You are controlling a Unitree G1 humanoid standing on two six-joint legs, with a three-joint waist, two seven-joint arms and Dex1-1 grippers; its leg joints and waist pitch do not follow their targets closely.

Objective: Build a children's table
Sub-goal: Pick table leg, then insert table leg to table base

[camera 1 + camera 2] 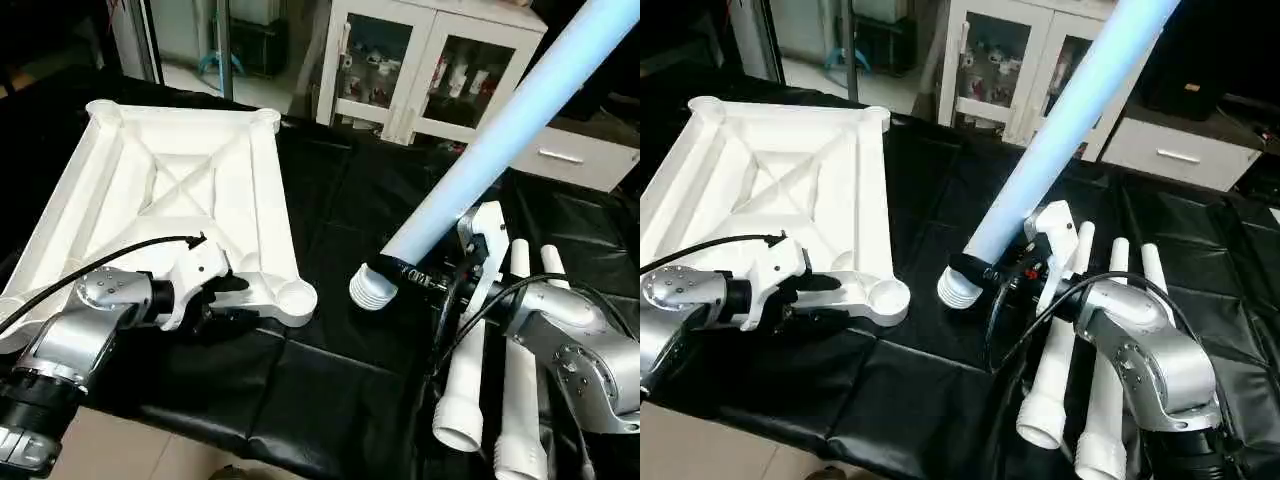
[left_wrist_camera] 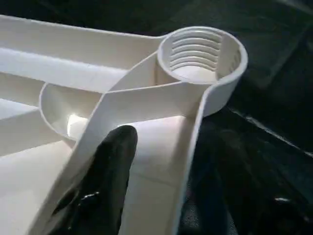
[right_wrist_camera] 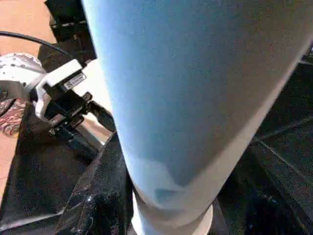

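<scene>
Black cloth (image 1: 330, 380): right gripper (image 1: 412, 272) clamps leg (image 1: 500, 135); left gripper (image 1: 222, 298) pinches tabletop (image 1: 180, 190) rim (no legible writing).

- Both head eyes looked forward and down, sharing the white square ribbed plastic tabletop (image 1: 180, 190).
- Each wrist camera sat close: left at the threaded corner socket (image 2: 203, 51), right against the pale tube leg (image 3: 195, 98).

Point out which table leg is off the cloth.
The leg gripped in the right hand, slanting up over the table; the other three legs lie flat beside it.
</scene>
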